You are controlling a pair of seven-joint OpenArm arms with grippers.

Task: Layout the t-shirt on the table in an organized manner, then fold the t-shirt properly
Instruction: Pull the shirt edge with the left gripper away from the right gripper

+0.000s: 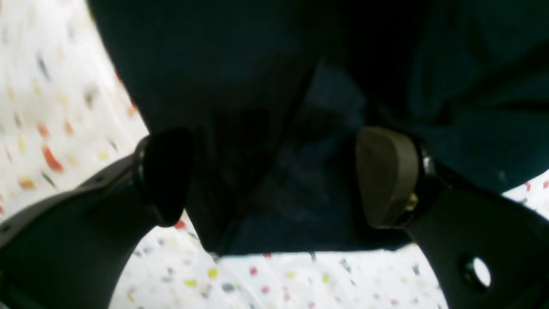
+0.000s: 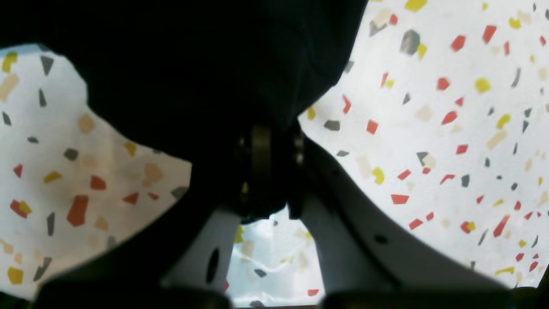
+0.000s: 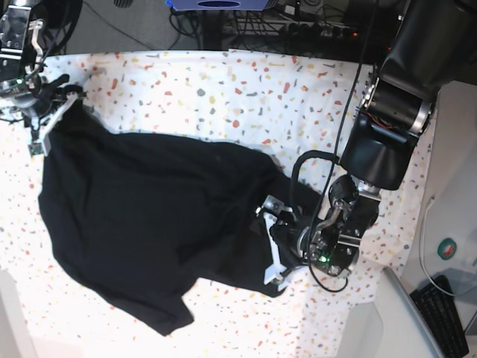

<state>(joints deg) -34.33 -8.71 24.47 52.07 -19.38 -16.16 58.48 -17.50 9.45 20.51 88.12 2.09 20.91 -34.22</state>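
The plain black soft-fabric t-shirt [image 3: 149, 231] lies rumpled across the white terrazzo-flecked table [image 3: 246, 89], not yet flat. The right gripper [image 2: 268, 167], at the shirt's far corner, is clamped on a bunched edge of cloth. The left gripper [image 1: 274, 180], at the shirt's opposite end, stands wide apart over a fold, gripping nothing. If the left jaws close on several layers, spreading could drag the bunch rather than open it, and a hard pull may slip the right's hold.
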